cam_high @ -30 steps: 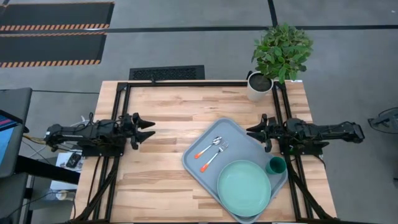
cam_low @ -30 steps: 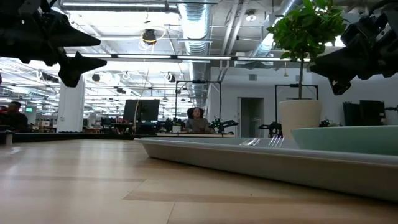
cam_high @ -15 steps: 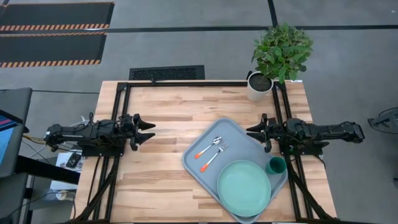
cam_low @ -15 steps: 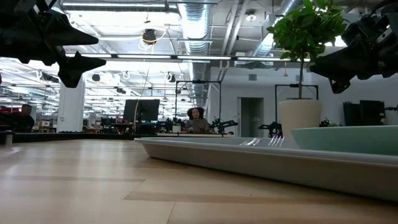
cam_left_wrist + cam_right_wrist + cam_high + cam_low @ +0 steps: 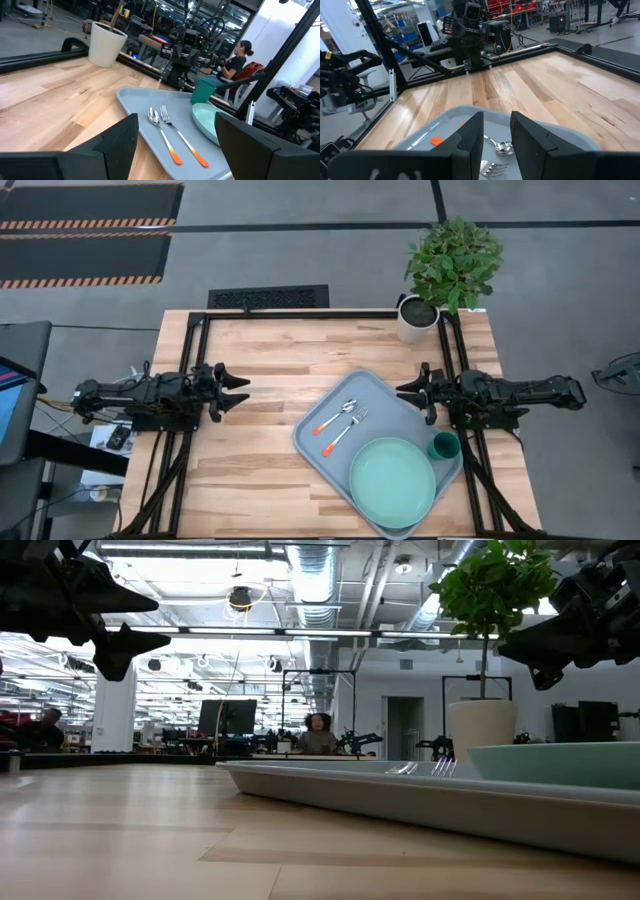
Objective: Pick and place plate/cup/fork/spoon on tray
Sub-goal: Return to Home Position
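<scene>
The grey-blue tray (image 5: 330,442) lies slantwise on the right half of the table. On it lie the mint-green plate (image 5: 392,482), near the table's near edge, and the spoon (image 5: 337,417) and fork (image 5: 347,430) side by side, orange handle ends toward the left. The dark green cup (image 5: 444,446) stands upright at the tray's right rim. My left gripper (image 5: 240,389) hovers open above the table's left side, pointing right; the spoon (image 5: 161,131) and fork (image 5: 181,135) show between its fingers. My right gripper (image 5: 404,392) hovers over the tray's far right edge, pointing left, its fingers a narrow gap apart (image 5: 497,134).
A white pot with a green plant (image 5: 417,318) stands at the table's far right corner. Black frame rails (image 5: 196,350) run along the table's left, far and right sides. Bare wood (image 5: 250,450) lies left of the tray. A person (image 5: 318,735) sits beyond the table.
</scene>
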Tool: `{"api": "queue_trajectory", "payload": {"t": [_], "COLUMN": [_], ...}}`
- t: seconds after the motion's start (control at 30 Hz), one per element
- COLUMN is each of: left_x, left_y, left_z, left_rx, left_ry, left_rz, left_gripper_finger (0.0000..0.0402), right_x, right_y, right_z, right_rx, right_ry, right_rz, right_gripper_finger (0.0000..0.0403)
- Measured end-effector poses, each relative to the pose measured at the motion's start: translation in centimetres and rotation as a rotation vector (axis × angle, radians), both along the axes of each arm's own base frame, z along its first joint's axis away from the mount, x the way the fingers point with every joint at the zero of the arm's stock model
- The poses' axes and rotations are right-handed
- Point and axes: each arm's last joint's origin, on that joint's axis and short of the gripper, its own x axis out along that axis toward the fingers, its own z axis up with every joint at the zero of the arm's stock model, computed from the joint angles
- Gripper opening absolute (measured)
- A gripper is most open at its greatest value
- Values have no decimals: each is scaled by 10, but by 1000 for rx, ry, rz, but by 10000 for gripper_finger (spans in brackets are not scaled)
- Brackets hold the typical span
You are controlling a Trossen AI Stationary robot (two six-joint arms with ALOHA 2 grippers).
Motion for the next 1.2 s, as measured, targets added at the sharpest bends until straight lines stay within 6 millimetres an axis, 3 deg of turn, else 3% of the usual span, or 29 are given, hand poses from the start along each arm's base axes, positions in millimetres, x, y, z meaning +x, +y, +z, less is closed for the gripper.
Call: {"api": "queue_trajectory", "payload": {"t": [1.2], "left_x": [0], "left_y": [-1], "left_z": [-1], "left_rx": [-28], "left_ry": [4], "left_rz": [-49], "left_gripper_finger": [249], "right_x": [0], "right_y": [0], "right_z": [0], "right_rx": [1], "right_ry": [-2], "right_rz": [0], "right_gripper_finger": [123]}}
